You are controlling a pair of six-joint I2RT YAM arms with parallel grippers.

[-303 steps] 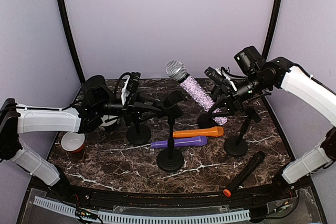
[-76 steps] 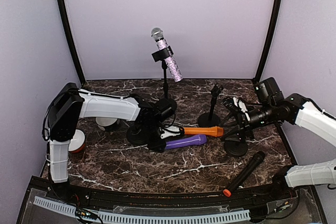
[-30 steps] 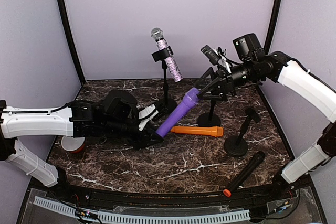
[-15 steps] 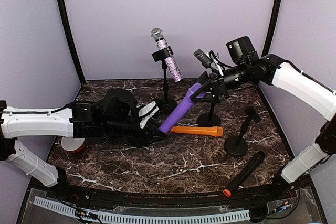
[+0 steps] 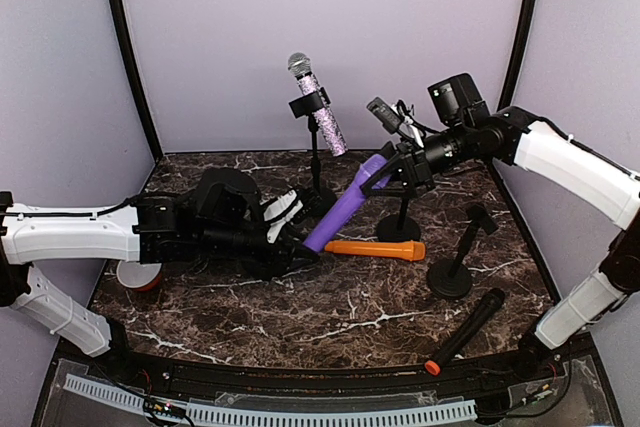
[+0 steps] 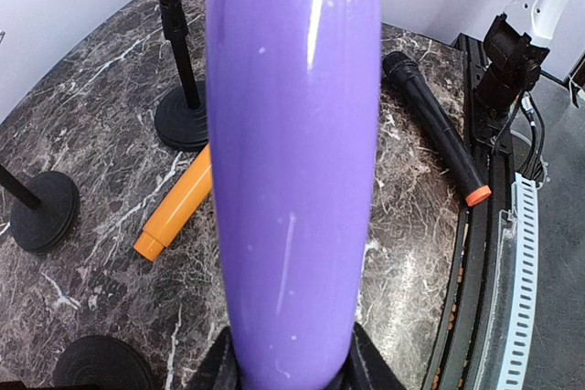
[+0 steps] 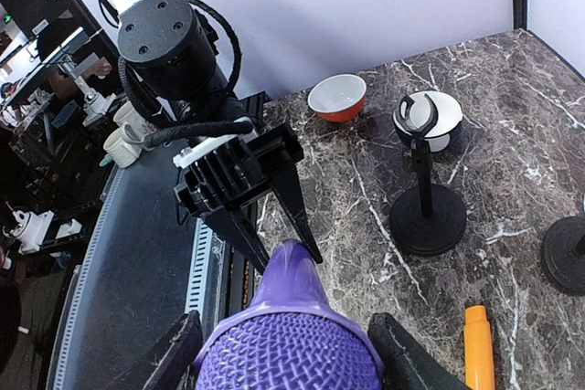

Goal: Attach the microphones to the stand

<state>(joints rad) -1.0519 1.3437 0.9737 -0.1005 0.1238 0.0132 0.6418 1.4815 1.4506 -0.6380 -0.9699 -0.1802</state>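
The purple microphone (image 5: 343, 207) slants up to the right above the table. My left gripper (image 5: 298, 247) is shut on its tail end, and its black fingers (image 6: 228, 363) hug the purple body (image 6: 292, 162). My right gripper (image 5: 388, 169) is closed round the mesh head (image 7: 291, 349), with a finger (image 7: 178, 353) pressed to each side. The glittery lilac microphone (image 5: 320, 112) sits clipped in the back stand (image 5: 316, 162). The orange microphone (image 5: 375, 249) lies flat on the table. Near the front right edge lies the black microphone (image 5: 466, 330) with its orange end.
Two bare stands are on the right: one (image 5: 402, 222) under my right gripper, one (image 5: 452, 269) nearer the front. Another stand (image 7: 425, 198) with an open clip shows in the right wrist view, with a red bowl (image 7: 336, 98) and a white bowl (image 7: 443, 121) behind it.
My right gripper has come down over the purple microphone's head and its jaws have narrowed onto it. The microphone now tilts slightly steeper. The left arm has hardly moved.
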